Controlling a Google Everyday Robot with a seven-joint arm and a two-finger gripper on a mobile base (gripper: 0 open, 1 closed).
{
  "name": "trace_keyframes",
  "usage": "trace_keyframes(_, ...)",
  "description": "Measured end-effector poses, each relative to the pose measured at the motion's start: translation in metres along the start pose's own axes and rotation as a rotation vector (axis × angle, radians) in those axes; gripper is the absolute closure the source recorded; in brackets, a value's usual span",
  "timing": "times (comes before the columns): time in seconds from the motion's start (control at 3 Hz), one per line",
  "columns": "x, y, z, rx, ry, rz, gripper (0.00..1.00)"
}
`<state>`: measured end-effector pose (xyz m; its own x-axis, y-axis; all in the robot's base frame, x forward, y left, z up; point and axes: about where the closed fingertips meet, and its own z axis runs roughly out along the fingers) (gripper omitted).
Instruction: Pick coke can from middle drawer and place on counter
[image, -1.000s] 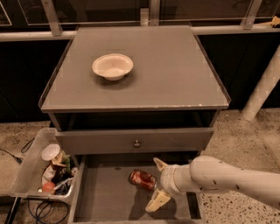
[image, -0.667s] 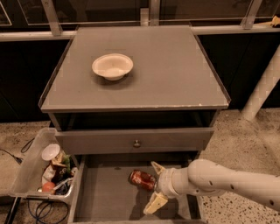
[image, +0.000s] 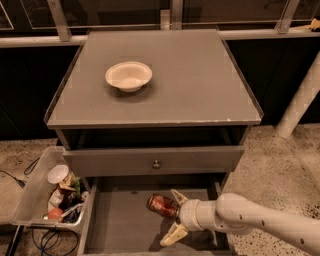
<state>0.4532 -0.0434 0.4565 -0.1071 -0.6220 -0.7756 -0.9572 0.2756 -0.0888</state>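
Camera view: one coke can (image: 160, 204) lies on its side on the floor of the one pulled-out middle drawer (image: 120, 225), right of centre. One gripper (image: 175, 216) reaches in from the right, its jaws spread wide apart. The can lies just at the upper fingertip, unclamped. Bare drawer floor runs left to the thin side wall. One white bowl (image: 128, 76) sits left of centre on the table (image: 200, 85), with broad room toward the chipped front edge. One cluttered bin (image: 35, 195) stands beside the drawer's left wall.

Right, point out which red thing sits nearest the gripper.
The coke can, lying on its side in the middle drawer, just beside the open gripper. The red-orange ball is far left in the bin.
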Motion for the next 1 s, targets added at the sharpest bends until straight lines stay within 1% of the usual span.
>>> trace_keyframes(0.33,0.009,-0.018,0.015,0.046,-0.079,0.004,0.0)
trace_keyframes(0.67,0.015,-0.041,0.031,0.089,-0.121,0.009,0.0)
trace_keyframes(1.0,0.016,-0.051,0.046,0.101,-0.129,0.002,0.0)
